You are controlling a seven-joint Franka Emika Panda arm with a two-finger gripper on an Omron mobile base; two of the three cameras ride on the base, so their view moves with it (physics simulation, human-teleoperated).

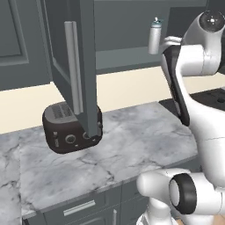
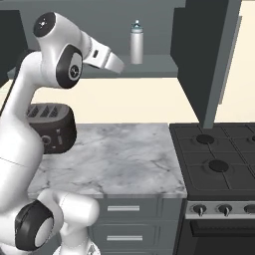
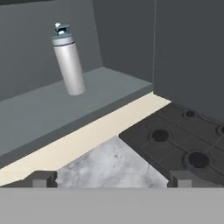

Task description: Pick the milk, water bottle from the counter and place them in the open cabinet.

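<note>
Looking along my gripper (image 3: 112,178), I see its two tips spread wide at the bottom of the hand view with nothing between them. The water bottle (image 3: 68,61) stands upright on the open cabinet's shelf (image 3: 52,109), upper left of that frame, well apart from my fingers. In the right base view my hand sits left of the bottle (image 2: 136,44), near the shelf edge. The risk I judge from here: swinging my wrist away could clip the bottle and tip it off the shelf onto the counter below. The cabinet door (image 1: 74,66) hangs open over the toaster (image 1: 66,129); a careless elbow could strike it. I cannot spot the milk.
</note>
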